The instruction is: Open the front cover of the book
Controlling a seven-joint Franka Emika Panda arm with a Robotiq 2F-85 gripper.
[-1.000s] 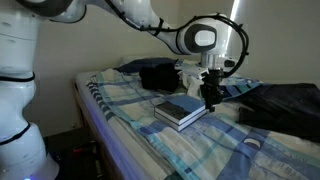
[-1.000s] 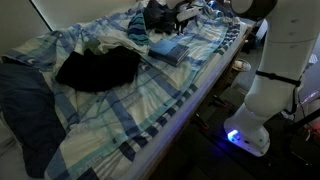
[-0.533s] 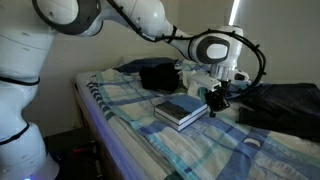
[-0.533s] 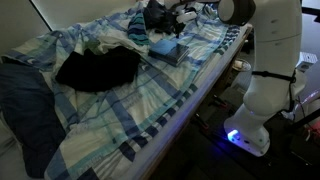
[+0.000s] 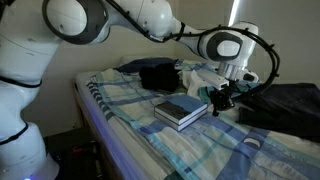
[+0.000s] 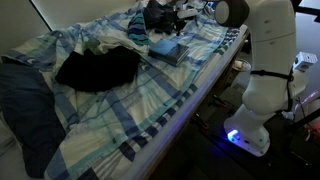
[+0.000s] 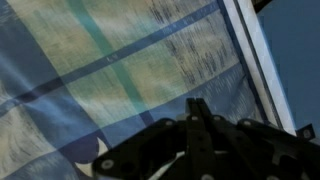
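Book on the bed, claw just to its right.
In an exterior view the book (image 5: 180,110) lies on the bed (image 5: 118,108), about halfway along it, and the front cover (image 5: 184,105) lies flat on top of the book. The claw (image 5: 221,102) hangs over the bed, just to the right of the book's far right corner. A heap of clothes (image 5: 157,75) lies behind the book, farther away. More clothes (image 5: 285,105) lie off to the right. The robot's body (image 5: 18,100) stands at the left, beside the bed.
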